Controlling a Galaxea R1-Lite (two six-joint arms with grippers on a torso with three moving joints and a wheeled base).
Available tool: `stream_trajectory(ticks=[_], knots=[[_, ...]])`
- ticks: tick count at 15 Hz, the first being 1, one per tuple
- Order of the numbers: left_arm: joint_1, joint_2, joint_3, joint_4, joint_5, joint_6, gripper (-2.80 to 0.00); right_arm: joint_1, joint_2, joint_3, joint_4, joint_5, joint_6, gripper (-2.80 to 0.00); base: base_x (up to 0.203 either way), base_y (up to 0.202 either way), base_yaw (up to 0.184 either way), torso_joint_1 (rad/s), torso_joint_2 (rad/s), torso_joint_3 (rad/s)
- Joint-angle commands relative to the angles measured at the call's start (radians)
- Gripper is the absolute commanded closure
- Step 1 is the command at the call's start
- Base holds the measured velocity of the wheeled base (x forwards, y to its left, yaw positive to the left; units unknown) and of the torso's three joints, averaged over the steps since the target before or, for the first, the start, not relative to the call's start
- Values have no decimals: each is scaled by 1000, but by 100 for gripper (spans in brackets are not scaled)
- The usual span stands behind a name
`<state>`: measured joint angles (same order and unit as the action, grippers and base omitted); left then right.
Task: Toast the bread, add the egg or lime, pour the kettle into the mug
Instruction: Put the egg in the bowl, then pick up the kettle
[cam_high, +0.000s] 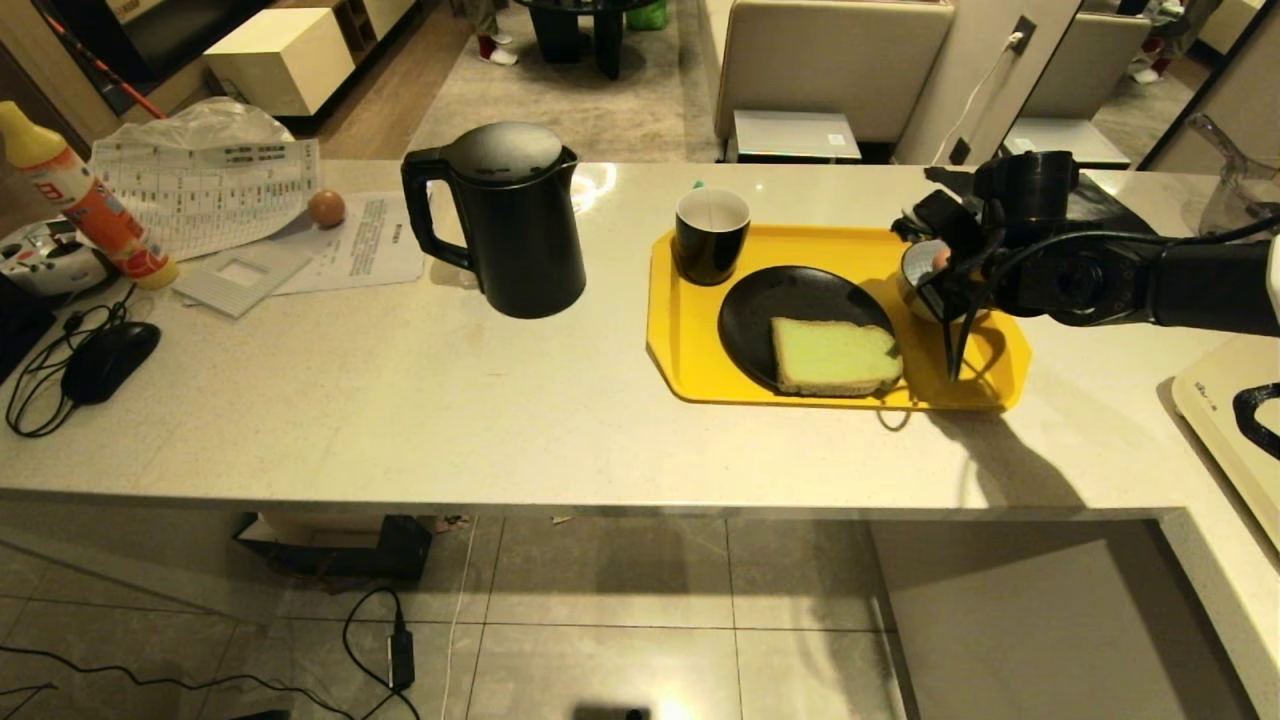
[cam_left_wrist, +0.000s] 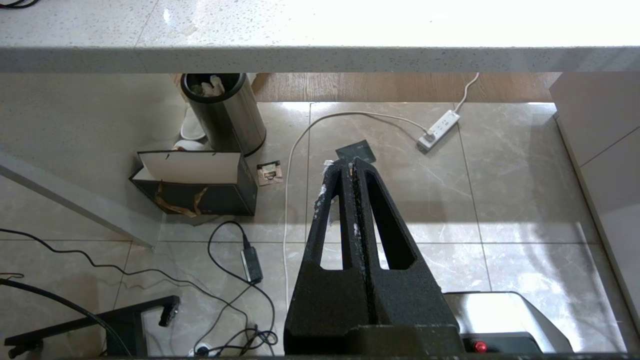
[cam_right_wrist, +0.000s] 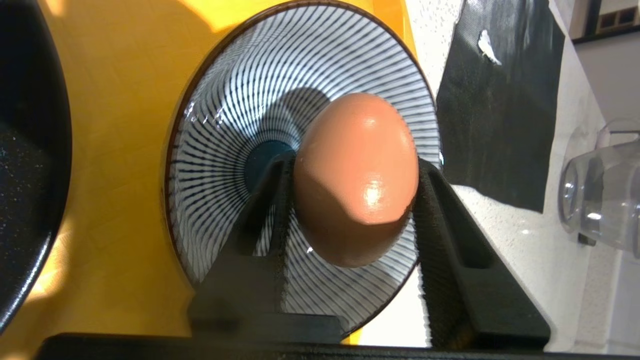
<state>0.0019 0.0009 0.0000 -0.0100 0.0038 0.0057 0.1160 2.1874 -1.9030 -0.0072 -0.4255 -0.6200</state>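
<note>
My right gripper (cam_right_wrist: 355, 165) is shut on a light-brown egg (cam_right_wrist: 357, 180), both pads against its sides, right over the blue-and-white striped bowl (cam_right_wrist: 225, 125). That bowl sits at the right end of the yellow tray (cam_high: 680, 350). On the same tray the bread (cam_high: 835, 355) lies on a black plate (cam_high: 790, 300), and the mug (cam_high: 711, 235) stands at the back left corner. The black kettle (cam_high: 520, 225) stands on the counter left of the tray. Another egg (cam_high: 326, 208) rests on papers at the far left. My left gripper (cam_left_wrist: 352, 165) hangs shut higher than the counter top, just past its edge, above the floor.
A sauce bottle (cam_high: 90, 200), papers (cam_high: 210, 190) and a computer mouse (cam_high: 110, 360) crowd the counter's left end. A clear glass jug (cam_high: 1240, 180) and a black mat (cam_right_wrist: 500, 100) lie behind my right arm. A stove corner (cam_high: 1230, 420) is at the right edge.
</note>
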Motion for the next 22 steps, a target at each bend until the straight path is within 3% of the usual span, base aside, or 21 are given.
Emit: stream_trajectory(ticks=[1, 10, 15, 20, 21, 22], knots=[[0, 1, 0, -1, 1, 0, 0, 1, -4, -1, -2, -2, -1, -280, 0, 0, 0, 0, 0, 0], [0, 1, 0, -1, 1, 0, 0, 1, -29, -19, -4, 0, 20, -280, 0, 0, 0, 0, 0, 0], [1, 1, 0, -1, 1, 0, 0, 1, -52, -21, -73, 5, 31, -280, 0, 0, 0, 0, 0, 0], [1, 1, 0, -1, 1, 0, 0, 2, -113, -15, -73, 8, 111, -280, 0, 0, 0, 0, 0, 0], [1, 1, 0, -1, 1, 0, 0, 2, -131, -12, -73, 8, 148, 0, 0, 0, 0, 0, 0, 0], [1, 1, 0, -1, 1, 0, 0, 2, -154, -6, -73, 10, 166, 0, 0, 0, 0, 0, 0, 0]])
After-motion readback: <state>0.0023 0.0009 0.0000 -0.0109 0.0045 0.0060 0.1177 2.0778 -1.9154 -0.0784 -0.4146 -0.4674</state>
